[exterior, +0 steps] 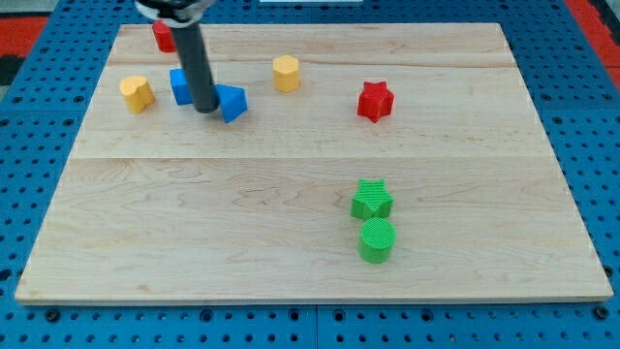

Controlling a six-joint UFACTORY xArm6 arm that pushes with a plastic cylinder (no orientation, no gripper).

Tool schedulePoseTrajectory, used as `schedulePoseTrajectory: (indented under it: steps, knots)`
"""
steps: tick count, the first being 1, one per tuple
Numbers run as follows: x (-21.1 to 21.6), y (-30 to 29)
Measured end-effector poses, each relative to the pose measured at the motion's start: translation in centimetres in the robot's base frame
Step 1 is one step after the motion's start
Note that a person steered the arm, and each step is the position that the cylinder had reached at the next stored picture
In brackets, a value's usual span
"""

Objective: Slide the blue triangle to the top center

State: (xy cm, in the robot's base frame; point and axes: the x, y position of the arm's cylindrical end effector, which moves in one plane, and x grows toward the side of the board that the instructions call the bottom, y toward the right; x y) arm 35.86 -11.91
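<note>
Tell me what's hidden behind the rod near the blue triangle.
My tip sits against the blue triangle on its view-left side. Behind the rod, another blue block is partly covered, shape unclear; a red block peeks out farther up.

Matt pale wood board (291, 194), smooth.

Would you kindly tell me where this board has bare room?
Free: the view's lower left, left of the green star. Crowded: upper left, where my tip sits between the blue triangle and blue block.
</note>
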Motion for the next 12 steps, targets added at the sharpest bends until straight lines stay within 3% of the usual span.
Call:
schedulePoseTrajectory:
  steps: [3,4,7,9,12]
  knots:
    - [3.7,8.0]
    - [0.2,8.1]
    - [-1.8,9.8]
    - [-4.9,15.9]
    - [-9.9,17.3]
